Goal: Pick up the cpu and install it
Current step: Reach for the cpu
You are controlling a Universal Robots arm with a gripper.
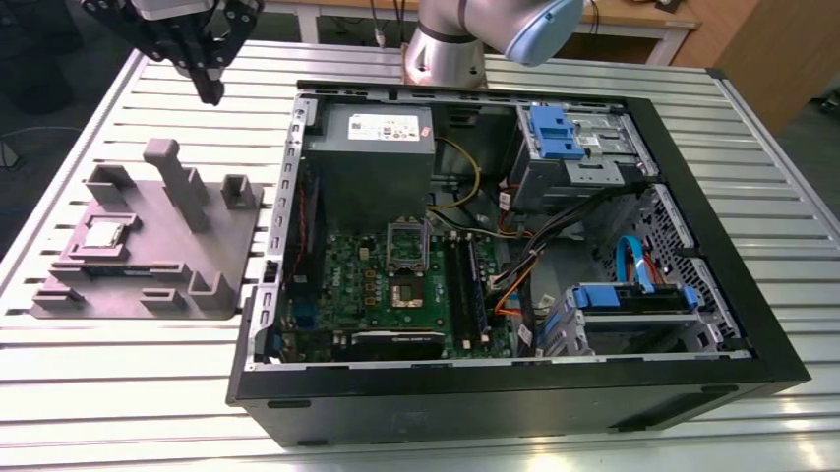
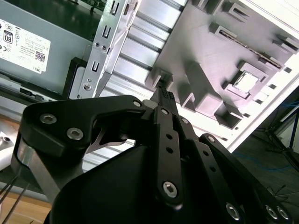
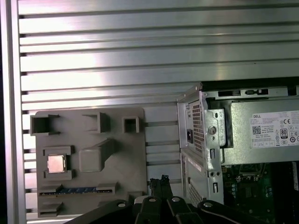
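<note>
You have the gripper point(image 1: 209, 90) hanging in the air above the counter point(image 1: 118, 393). In the exterior view it is at about 1 o'clock from the cpu point(image 1: 105, 234) and well apart from it. Its fingers are pressed together with nothing between them, and both wrist views show the black tips closed on empty air. So the chip has not been picked up.

The cpu lies flat, metal face up, in a square recess of the gray holder block point(image 1: 197, 246), which stands at 9 o'clock of the computer case point(image 1: 525, 398). The low walls around the recess likely keep the chip square and in a known spot, so you can come straight down on it.

The case lies on its side with the panel off, which turns the motherboard point(image 1: 374, 270) upward. The socket point(image 1: 408, 293) sits between 3 and 4 o'clock from the chip. Its silver bracket point(image 1: 407, 241) stands lifted, so the socket looks open to reach from above.

The cpu itself is a small, thin square with a silver-gray top that catches the light and a pale rim around it. It is far smaller than the board it belongs on.
</note>
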